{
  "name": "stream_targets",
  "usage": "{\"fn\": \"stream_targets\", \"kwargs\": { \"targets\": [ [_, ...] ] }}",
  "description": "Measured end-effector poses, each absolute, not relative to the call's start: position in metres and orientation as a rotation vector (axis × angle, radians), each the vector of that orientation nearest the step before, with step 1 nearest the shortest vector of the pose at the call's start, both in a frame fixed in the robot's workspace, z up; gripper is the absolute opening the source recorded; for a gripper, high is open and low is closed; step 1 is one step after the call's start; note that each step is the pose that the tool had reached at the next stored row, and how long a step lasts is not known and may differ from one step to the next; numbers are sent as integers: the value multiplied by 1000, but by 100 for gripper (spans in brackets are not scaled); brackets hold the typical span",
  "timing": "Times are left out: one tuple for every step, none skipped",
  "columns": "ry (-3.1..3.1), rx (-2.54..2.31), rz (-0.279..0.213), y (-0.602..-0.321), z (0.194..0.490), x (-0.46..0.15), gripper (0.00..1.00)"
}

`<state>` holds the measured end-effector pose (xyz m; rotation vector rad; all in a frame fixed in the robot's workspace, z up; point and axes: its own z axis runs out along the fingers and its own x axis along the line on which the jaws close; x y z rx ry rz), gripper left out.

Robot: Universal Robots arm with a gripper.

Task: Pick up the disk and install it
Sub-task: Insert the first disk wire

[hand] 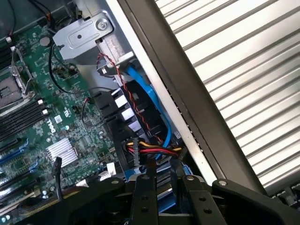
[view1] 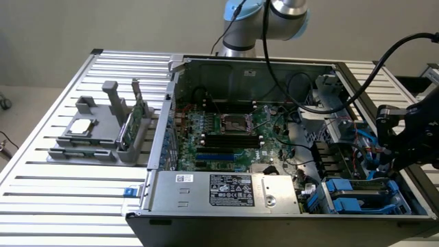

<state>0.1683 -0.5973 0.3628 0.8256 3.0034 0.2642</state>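
Location type: robotics laboratory, set up as a test cell for computer hardware work. Indicators:

1. 1 grey industrial robot arm with light-blue joint caps (view1: pixel 264 20) rises behind the work area, and thick black cables (view1: pixel 363 77) run along it.
2. The work surface is a silver slatted aluminium-profile table (view1: pixel 75 206), not office or household furniture.
3. 1 open black-and-silver desktop computer case (view1: pixel 274 218) lies on its side on the table. It exposes a green motherboard (view1: pixel 230 128) and a silver boxed power supply (view1: pixel 226 190).
4. 1 grey moulded parts fixture (view1: pixel 92 139) stands just beside the case, on the exterior view's left, with components seated in its slots.
5. The backdrop is a plain beige wall (view1: pixel 82 25).
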Motion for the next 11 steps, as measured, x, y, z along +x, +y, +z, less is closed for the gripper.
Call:
{"fn": "stream_targets", "kwargs": {
  "targets": [
    [2997,844,264,-597,362,168,27],
    [2990,864,264,-598,362,168,27],
    [2984,883,264,-598,362,168,27],
    [2977,903,263,-598,361,168,27],
    [2969,922,263,-598,361,168,27],
    [2962,942,263,-598,360,168,27],
    [2954,963,262,-598,360,168,27],
    [2946,983,262,-598,359,168,27],
    [2938,1003,261,-598,359,168,27],
    [2930,1024,261,-598,358,168,27],
    [2921,1044,261,-598,358,168,27]
  ]
}}
